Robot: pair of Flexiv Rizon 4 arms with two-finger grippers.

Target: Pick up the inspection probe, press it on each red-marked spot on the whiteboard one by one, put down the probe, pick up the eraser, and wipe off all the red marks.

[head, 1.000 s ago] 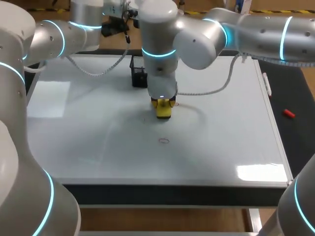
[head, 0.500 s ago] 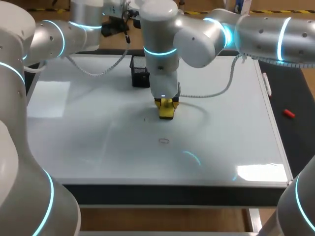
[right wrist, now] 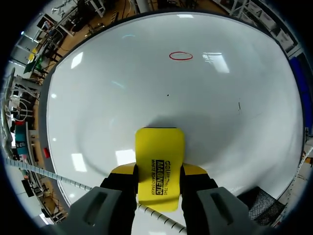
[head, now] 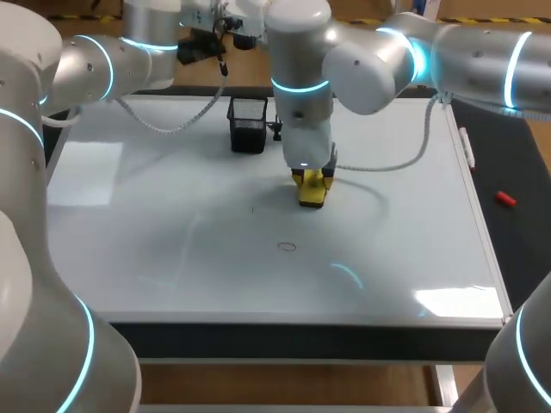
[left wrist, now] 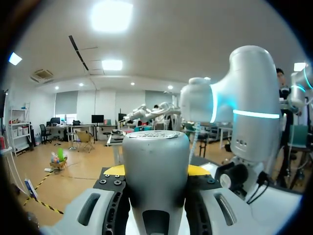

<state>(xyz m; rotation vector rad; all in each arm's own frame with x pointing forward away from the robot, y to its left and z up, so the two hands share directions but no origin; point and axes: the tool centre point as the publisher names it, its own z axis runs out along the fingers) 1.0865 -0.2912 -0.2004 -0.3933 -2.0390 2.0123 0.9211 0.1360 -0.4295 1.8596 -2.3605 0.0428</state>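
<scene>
My right gripper (head: 312,182) is shut on a yellow eraser (head: 312,191), held upright with its far end down at the whiteboard (head: 129,224) near the middle. In the right wrist view the eraser (right wrist: 159,161) sits between the fingers of the gripper (right wrist: 159,171). Ahead of it lies a red oval mark (right wrist: 181,56), which the head view shows in front of the eraser (head: 287,247). My left gripper (left wrist: 156,170) is held up behind the board's far edge, shut on a grey cylindrical probe (left wrist: 155,171).
A black mesh holder (head: 248,125) stands on the board just behind and left of the eraser. A white marker (head: 466,146) lies along the board's right edge. A small red object (head: 504,199) rests on the dark mat to the right.
My right arm has slid the eraser to the right across the board, away from the mesh holder. The left arm has stayed still.
</scene>
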